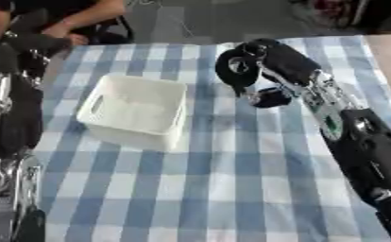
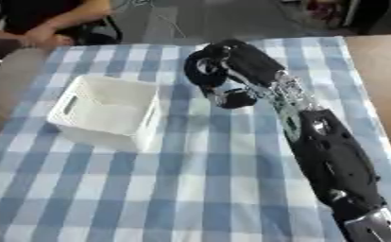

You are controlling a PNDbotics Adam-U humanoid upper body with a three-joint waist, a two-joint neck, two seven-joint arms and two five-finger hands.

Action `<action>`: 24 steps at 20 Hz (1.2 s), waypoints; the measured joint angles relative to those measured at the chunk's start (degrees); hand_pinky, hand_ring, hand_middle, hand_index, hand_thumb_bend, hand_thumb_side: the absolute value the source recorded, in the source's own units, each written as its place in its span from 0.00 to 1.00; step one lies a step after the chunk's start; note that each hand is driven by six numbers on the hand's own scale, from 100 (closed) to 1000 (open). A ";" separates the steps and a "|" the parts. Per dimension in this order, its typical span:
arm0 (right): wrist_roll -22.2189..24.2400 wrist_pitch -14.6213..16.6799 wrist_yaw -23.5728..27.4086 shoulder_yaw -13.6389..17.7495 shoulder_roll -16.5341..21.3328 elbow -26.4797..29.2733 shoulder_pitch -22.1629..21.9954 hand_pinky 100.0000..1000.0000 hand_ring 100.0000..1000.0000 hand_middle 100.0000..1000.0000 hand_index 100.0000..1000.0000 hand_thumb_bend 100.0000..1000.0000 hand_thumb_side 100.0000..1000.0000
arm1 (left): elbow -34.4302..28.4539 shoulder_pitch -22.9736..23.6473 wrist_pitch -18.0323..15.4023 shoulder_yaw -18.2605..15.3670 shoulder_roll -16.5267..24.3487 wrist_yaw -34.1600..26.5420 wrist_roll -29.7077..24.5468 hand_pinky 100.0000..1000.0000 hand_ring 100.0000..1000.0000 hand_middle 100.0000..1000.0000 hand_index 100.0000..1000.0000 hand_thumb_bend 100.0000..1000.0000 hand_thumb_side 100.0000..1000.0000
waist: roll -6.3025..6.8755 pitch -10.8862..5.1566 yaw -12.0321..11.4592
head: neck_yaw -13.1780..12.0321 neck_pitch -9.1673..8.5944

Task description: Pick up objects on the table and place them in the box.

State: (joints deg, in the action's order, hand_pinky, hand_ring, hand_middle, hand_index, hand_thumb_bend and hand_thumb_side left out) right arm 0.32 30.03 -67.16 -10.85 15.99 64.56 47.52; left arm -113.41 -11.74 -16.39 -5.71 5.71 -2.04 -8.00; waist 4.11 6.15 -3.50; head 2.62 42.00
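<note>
The white plastic box (image 1: 135, 109) stands on the blue-and-white checked cloth at left of centre, and nothing shows inside it. My right arm reaches up from the lower right. Its hand (image 1: 283, 62) is over the far middle of the table, just right of the box. The fingers are curled round a black ring-shaped thing (image 2: 202, 69) with a pale middle. A thumb or finger (image 1: 270, 98) hangs dark below the ring. The ring does not touch the cloth. My left arm runs up the left edge, with its hand (image 1: 32, 46) near the far left corner.
The checked cloth (image 1: 215, 189) covers most of the table. Bare brown tabletop (image 2: 380, 71) shows past the cloth's right edge. My left arm (image 1: 17, 123) is raised well clear of the box's left side.
</note>
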 measured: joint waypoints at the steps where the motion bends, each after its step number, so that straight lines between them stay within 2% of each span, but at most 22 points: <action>1: 0.10 0.12 0.00 -0.23 -0.07 0.00 0.33 0.82 0.72 0.76 0.28 0.00 0.23 | 0.00 0.00 0.00 0.01 0.00 0.00 0.00 0.84 0.65 0.86 0.69 0.00 0.87 | 0.00 -0.01 -0.20 | 0.04 0.00; 7: 0.52 1.64 -0.81 -1.80 -2.78 -1.02 4.21 0.82 0.73 0.76 0.28 0.00 0.23 | 0.00 0.00 0.13 0.39 0.00 -0.25 -0.37 0.84 0.65 0.86 0.69 0.00 0.87 | -0.29 -0.34 -1.34 | 1.51 -0.06; 13: 0.59 2.88 -2.53 -2.43 -4.39 -2.92 4.43 0.82 0.73 0.76 0.28 0.00 0.23 | 0.00 -0.50 0.19 0.73 -0.04 -0.66 -0.71 0.84 0.65 0.86 0.68 0.00 0.87 | -0.50 -0.34 -2.60 | 1.52 -0.37; 24: -0.09 3.57 -3.17 -2.61 -4.92 -3.56 4.47 0.82 0.73 0.76 0.28 0.00 0.23 | -0.01 -1.06 0.40 1.13 -0.50 -1.26 -1.19 0.84 0.65 0.86 0.68 0.00 0.87 | -0.70 -0.33 -4.06 | 1.52 -0.50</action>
State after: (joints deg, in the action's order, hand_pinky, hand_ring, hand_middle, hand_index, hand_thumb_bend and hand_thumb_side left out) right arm 0.23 33.60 -70.33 -13.46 11.07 61.00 51.99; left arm -113.42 -12.79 -15.99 -4.58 5.21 -3.30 -9.20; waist 3.40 5.81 -7.56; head 4.13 41.49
